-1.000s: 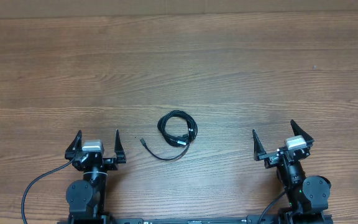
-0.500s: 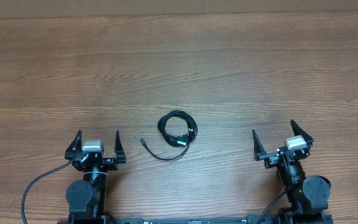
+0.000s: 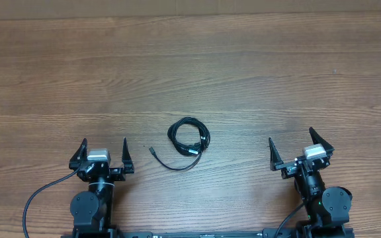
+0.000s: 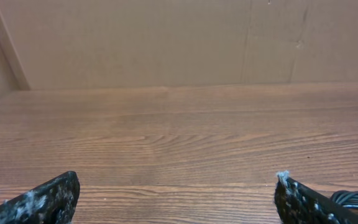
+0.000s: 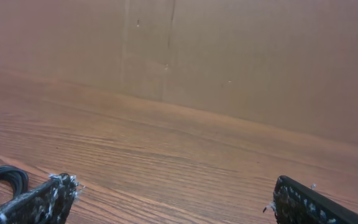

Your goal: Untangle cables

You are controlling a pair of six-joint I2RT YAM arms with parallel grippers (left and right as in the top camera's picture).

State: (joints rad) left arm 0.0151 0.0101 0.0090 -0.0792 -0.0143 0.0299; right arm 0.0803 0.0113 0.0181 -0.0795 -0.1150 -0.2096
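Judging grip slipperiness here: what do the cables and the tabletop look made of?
The cables: likely rubber or plastic sheathing, black and mostly matte; they lie in a limp coil. The table: wood or wood-look laminate, brown and smooth, with long grain lines; which of the two, the look leaves open.

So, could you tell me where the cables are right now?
In the overhead view the cables lie coiled on the table, between the left gripper and right gripper, both with jaws open.
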